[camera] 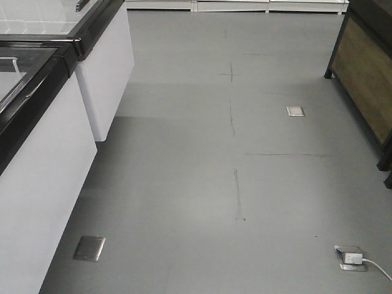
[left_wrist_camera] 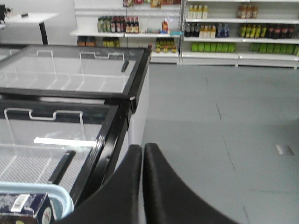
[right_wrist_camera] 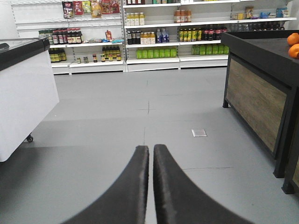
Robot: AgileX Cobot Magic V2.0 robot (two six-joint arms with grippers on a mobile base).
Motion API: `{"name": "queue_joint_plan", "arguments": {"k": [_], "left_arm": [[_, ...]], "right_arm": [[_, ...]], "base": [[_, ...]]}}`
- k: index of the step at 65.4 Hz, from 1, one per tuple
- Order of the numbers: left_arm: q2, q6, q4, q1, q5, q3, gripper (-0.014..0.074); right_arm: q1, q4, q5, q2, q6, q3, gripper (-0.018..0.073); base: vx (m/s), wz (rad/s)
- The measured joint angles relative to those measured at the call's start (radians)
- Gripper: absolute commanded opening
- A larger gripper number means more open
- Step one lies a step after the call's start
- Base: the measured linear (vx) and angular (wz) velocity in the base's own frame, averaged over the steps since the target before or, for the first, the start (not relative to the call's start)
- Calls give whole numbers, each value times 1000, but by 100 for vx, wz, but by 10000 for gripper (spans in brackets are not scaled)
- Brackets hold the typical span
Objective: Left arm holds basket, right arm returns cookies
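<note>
Cookies (left_wrist_camera: 22, 208): in basket (left_wrist_camera: 56, 191), bottom-left corner of left wrist view, beside glass-lidded freezer (left_wrist_camera: 70, 70). Left gripper (left_wrist_camera: 142, 149), right gripper (right_wrist_camera: 151, 150): fingers pressed together, nothing seen between. Around: grey floor (camera: 245, 184), stocked shelves (right_wrist_camera: 163, 37), wooden counter (right_wrist_camera: 254, 98) with oranges (right_wrist_camera: 293, 44).

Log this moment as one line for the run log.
left gripper shut | right gripper shut, empty | cookies in basket

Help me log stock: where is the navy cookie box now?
Left wrist view, bottom-left corner: the cookie box lies inside the light blue basket rim, beside the glass-topped freezer and next to the left gripper's fingers.
</note>
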Motion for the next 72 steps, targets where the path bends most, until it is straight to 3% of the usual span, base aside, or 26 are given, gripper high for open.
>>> {"name": "queue_joint_plan", "arguments": {"k": [16,45,72], "left_arm": [[31,0,-8,0,52,19,71],[39,0,-9,0,61,20,528],[39,-3,-10,11,56,20,552]], "right_arm": [[0,0,0,0,0,0,-3],[0,0,0,0,0,0,-3],[0,0,0,0,0,0,-3]], "base": [[0,0],[0,0],[0,0]]}}
